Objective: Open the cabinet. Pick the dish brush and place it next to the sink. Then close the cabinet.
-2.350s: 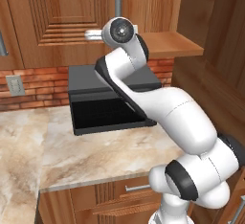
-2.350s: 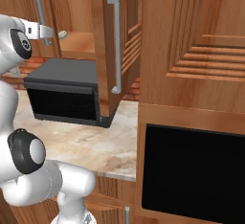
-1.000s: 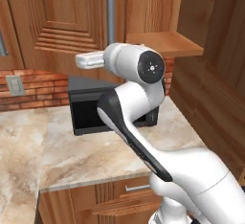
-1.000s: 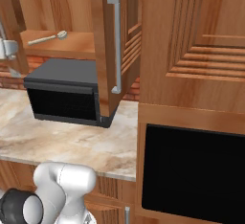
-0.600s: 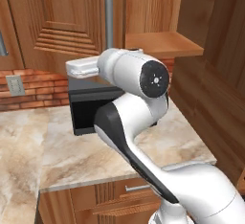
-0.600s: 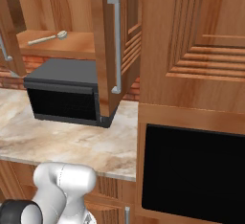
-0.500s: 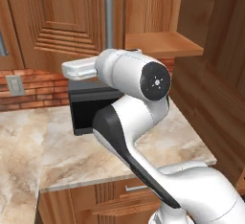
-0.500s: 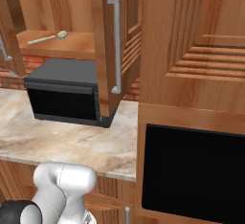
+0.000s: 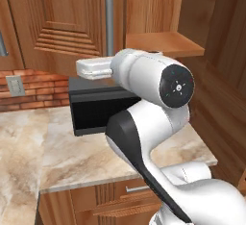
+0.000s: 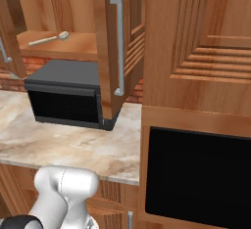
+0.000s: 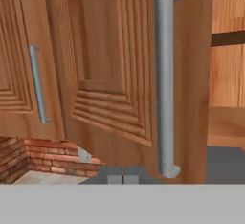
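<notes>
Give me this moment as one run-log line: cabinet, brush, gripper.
cabinet: door swung open | dish brush: lying on cabinet shelf, not picked | gripper: shut, empty, facing door handle | microwave: below shelf

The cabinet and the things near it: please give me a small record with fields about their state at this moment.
cabinet door: swung open, silver bar handle close in front of the hand camera
dish brush: lying on the cabinet shelf, not held
gripper: shut, holding nothing, tips low before the open door
microwave: black, on the marble counter under the shelf
task stage: cabinet open, brush not yet picked
</notes>
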